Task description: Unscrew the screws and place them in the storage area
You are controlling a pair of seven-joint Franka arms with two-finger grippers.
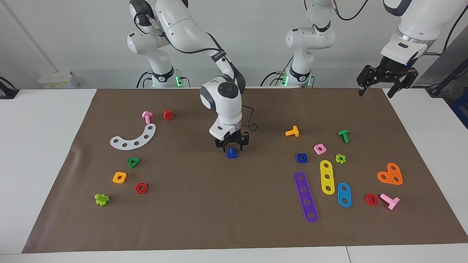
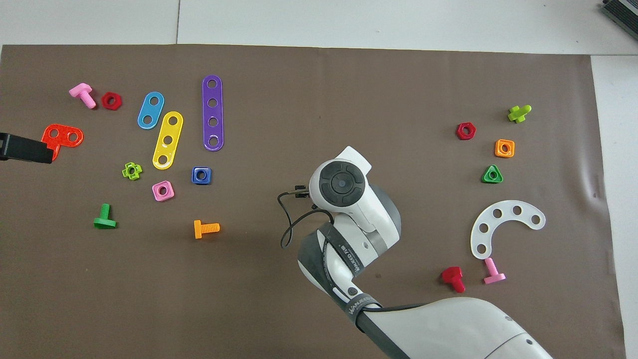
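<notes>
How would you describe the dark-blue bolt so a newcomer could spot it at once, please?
Start at the brown mat and go to its middle, where the right claw reaches down. The dark-blue bolt stands alone under that claw, head down, shaft up. The blue square nut toward the left arm's end is flat with a hole.
</notes>
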